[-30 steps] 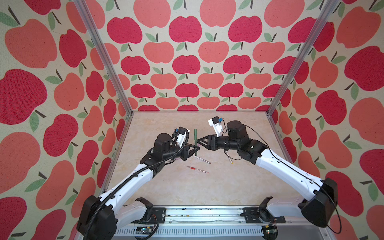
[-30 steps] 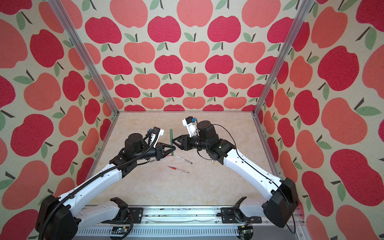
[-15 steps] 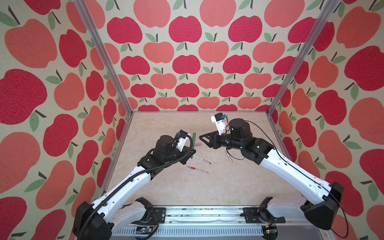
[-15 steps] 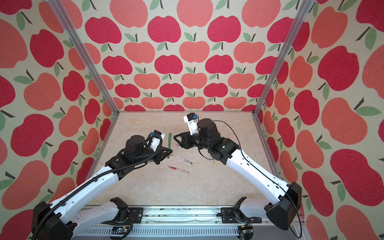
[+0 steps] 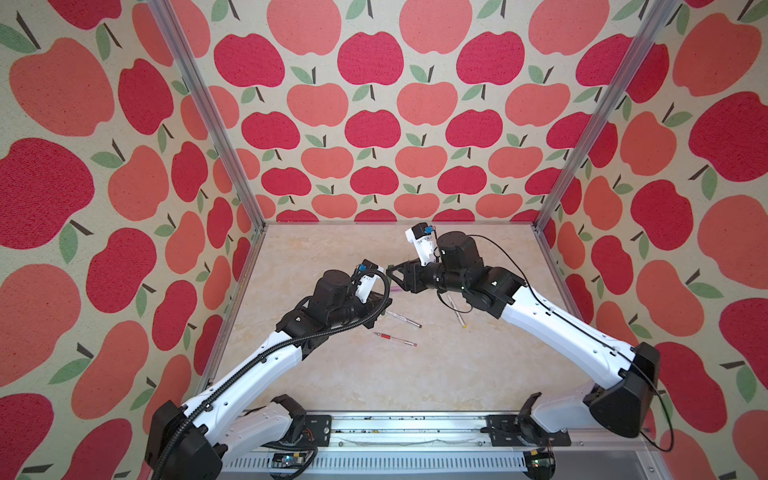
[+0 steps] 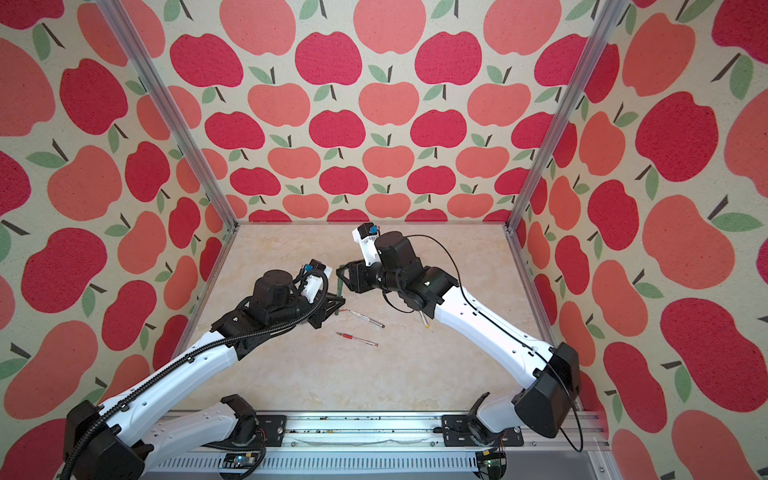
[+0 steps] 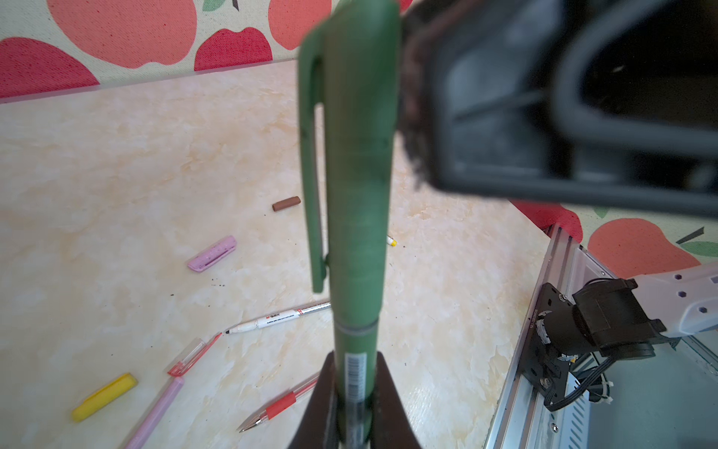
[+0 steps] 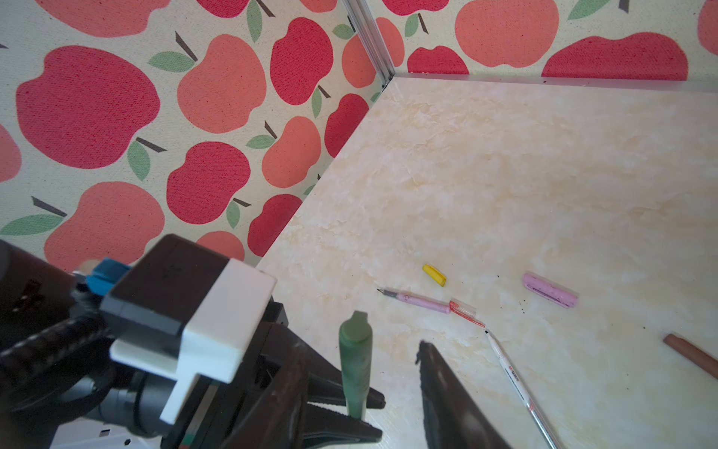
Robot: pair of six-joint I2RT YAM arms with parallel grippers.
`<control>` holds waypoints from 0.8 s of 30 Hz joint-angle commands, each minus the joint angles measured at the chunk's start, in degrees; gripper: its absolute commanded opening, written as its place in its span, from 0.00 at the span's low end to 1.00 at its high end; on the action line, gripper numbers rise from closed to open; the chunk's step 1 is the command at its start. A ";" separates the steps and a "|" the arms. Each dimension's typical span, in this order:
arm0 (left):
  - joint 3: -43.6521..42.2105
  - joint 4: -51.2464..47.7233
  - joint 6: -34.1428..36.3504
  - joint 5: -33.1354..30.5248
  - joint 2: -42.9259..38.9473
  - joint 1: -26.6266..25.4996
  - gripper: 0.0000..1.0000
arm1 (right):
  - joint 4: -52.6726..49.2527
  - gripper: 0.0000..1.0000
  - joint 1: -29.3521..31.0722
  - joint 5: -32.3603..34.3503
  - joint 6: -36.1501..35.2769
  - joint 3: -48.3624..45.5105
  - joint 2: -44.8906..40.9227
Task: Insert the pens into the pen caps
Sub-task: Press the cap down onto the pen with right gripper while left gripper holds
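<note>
My left gripper is shut on the barrel of the dark green pen, which stands upright with the green cap on it. In a top view the green pen rises from the left gripper, with the right gripper just behind it. My right gripper is open; the capped pen stands between its jaws, touching neither. On the table lie the pink pen, red cap, white-and-brown pen, yellow cap, lilac cap, brown cap and red pen.
A white-and-yellow pen lies partly under the right arm. Apple-patterned walls close the table on three sides, with metal posts at the back corners. The arms' mounting rail runs along the front edge.
The right gripper has moved left so that its open jaws are around the green cap, its jaws a little wider. The left gripper still holds the capped green pen and has dipped slightly.
</note>
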 commanded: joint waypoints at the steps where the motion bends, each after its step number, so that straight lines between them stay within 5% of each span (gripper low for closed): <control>1: 1.25 -0.12 1.24 -0.45 0.02 -0.44 0.00 | -1.03 0.48 0.33 1.01 -0.98 2.14 0.99; 24: 0.70 4.87 -1.45 -1.48 -0.45 -0.70 0.00 | -1.45 0.17 0.61 0.89 0.76 2.24 3.20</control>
